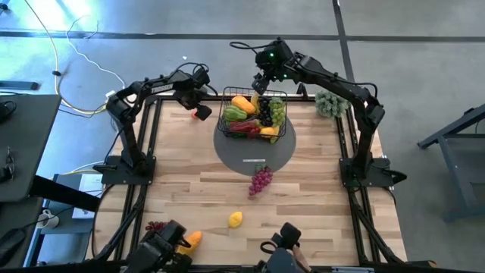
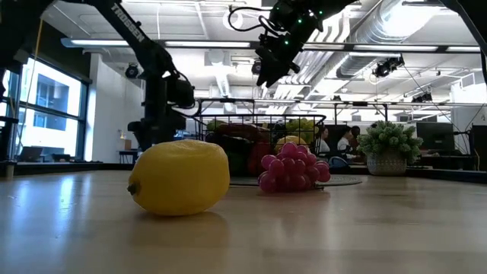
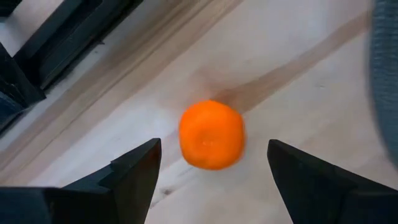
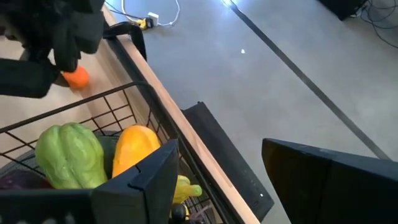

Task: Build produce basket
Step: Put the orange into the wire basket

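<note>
One orange (image 3: 211, 135) is lying between my left tool's (image 3: 213, 163) wide-open fingers on the surface (image 1: 318, 197); I am judging closing next, then the basket (image 1: 254, 114); my right tool (image 4: 219, 180), half-open, is holding nothing.

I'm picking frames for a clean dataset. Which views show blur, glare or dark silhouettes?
Left wrist view: the orange looks slightly soft, and the left gripper stands open around it as dark shapes. Low view: bright ceiling lights leave the arms as silhouettes, with the lemon large in the foreground. High view: window glare falls on the floor at upper left; the basket is evenly lit.
</note>
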Available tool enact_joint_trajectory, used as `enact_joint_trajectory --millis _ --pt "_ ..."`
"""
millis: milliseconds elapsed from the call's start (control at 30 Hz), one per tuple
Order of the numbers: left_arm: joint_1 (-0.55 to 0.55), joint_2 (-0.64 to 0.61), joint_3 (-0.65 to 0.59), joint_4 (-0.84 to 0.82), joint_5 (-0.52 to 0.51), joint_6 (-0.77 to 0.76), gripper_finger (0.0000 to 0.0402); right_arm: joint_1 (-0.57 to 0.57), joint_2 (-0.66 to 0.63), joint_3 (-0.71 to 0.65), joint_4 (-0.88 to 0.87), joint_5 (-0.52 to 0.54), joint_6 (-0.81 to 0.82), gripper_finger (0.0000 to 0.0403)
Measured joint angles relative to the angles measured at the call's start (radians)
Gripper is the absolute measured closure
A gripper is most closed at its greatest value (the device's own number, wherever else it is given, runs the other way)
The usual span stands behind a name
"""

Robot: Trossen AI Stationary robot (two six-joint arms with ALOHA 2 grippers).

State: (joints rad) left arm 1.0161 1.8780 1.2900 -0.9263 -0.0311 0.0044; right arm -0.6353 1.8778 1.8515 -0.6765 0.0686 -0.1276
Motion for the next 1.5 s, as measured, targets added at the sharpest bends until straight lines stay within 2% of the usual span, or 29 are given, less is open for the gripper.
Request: enact_joint_trajectory --millis 433,567,800,867,1133,1333,1500 --pt "0.000 0.074 0.000 0.016 -0.016 0.000 0.0130 0.000 0.000 0.000 0.000 0.037 0.001 0.0190" --pt "0.000 0.074 0.000 0.045 -0.024 0.000 0.0170 0.000 0.000 0.000 0.000 0.037 0.000 0.0190" --pt "0.000 0.073 0.000 0.050 -0.026 0.051 0.0274 0.000 0.000 0.000 0.000 0.040 0.000 0.0190" --pt "0.000 0.073 0.000 0.049 -0.026 0.052 0.0288 0.000 0.000 0.000 0.000 0.040 0.000 0.0190" --pt "0.000 0.026 0.005 0.041 -0.019 0.037 0.0289 0.000 0.000 0.000 0.000 0.040 -0.001 0.0190" --pt "-0.002 -0.071 0.063 -0.041 0.051 -0.004 0.0287 -0.001 0.000 0.000 -0.007 0.097 0.039 0.0190" --pt "-0.025 -0.177 0.096 -0.049 0.104 -0.039 0.0287 -0.009 0.000 0.000 -0.032 0.100 0.042 0.0190"
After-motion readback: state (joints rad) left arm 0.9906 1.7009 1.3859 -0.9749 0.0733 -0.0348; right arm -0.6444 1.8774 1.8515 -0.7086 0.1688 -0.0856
